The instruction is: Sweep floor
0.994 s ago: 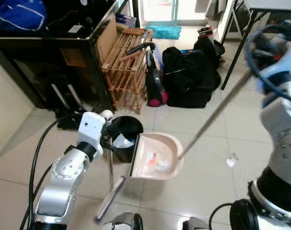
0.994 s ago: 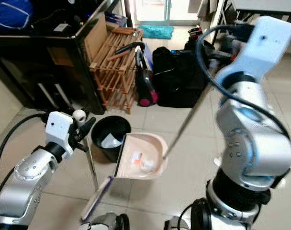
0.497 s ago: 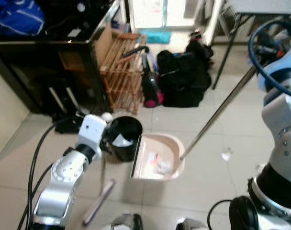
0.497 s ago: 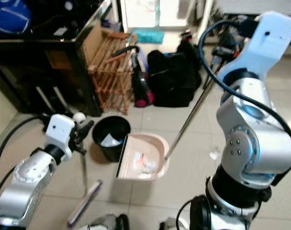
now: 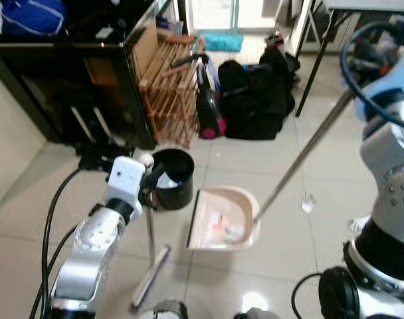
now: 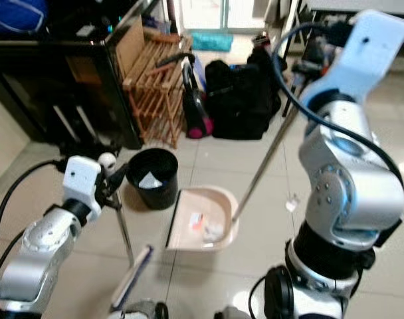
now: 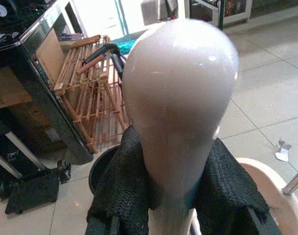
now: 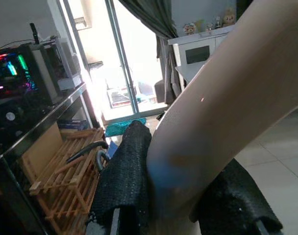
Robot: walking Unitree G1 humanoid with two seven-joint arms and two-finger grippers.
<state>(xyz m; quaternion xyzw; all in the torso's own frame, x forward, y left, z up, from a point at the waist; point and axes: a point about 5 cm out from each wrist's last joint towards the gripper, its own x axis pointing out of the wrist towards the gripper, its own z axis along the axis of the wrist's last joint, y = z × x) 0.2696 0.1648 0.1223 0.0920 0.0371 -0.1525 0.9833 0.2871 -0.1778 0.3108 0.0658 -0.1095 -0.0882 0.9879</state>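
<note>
1. Head camera views look down on a pale tiled floor (image 5: 268, 166), where a pink plastic dustpan (image 5: 223, 219) on a long silver pole is held up off the tiles just right of a round black waste bin (image 5: 170, 178).
2. Left gripper (image 6: 112, 189) is clamped around the thin metal handle of a small broom (image 5: 151, 266); its flat brush head rests on the tiles near the robot, left of the dustpan mouth.
3. Right gripper (image 8: 178, 196) is closed around the dustpan's pole up high, which appears to keep the pan flat and steady.
4. Scraps of white and orange litter (image 5: 225, 226) already lie inside the pan.
5. One crumpled white scrap (image 5: 307, 203) sits on the tiles to the right, apart from the pan, not yet swept.
6. Far behind stand a wooden slatted rack (image 5: 169, 100) and a black bag (image 5: 255, 100).
</note>
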